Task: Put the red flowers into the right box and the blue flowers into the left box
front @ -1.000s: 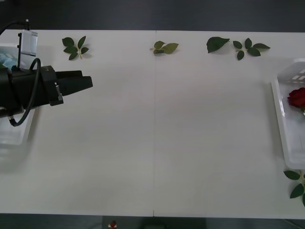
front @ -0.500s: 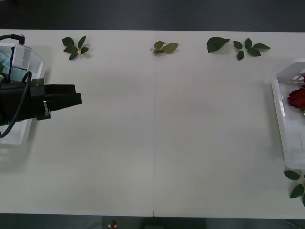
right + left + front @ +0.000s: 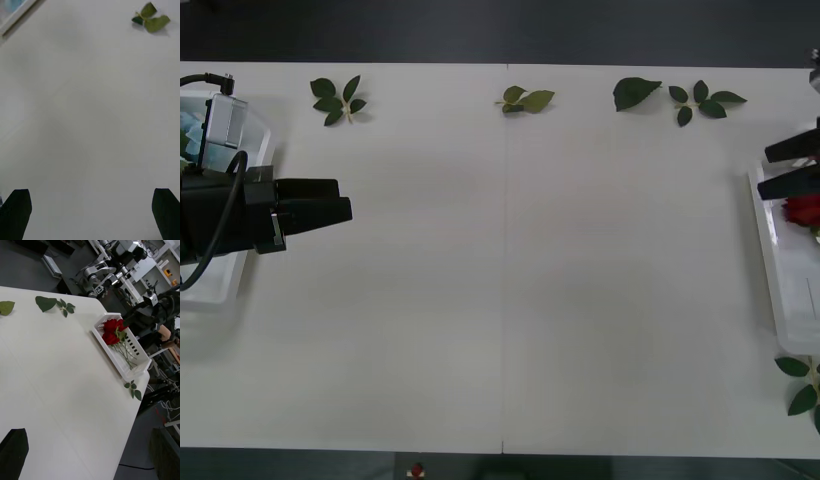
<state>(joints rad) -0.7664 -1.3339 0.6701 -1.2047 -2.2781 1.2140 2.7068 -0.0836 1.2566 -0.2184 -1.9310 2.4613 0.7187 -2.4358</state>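
The red flowers (image 3: 802, 210) lie in the right box (image 3: 768, 262) at the table's right edge; in the left wrist view several red blooms (image 3: 111, 331) rest in that tray (image 3: 123, 372) with stems along its length. My right gripper (image 3: 764, 174) hovers open over the box's inner rim, beside the blooms. At the far left edge, a bit of the blue flowers (image 3: 188, 127) shows in the left box (image 3: 222, 288). My left gripper (image 3: 346, 205) points right over the table just beside that box, open and holding nothing.
Loose green leaf sprigs lie along the far edge (image 3: 337, 100) (image 3: 525, 99) (image 3: 636, 92) (image 3: 702, 101), and one more (image 3: 802, 385) sits at the near right. The wide white tabletop (image 3: 510, 280) lies between the two boxes.
My right gripper has come into view at the right edge above the red flowers. My left arm pulled back to the left, then stayed still.
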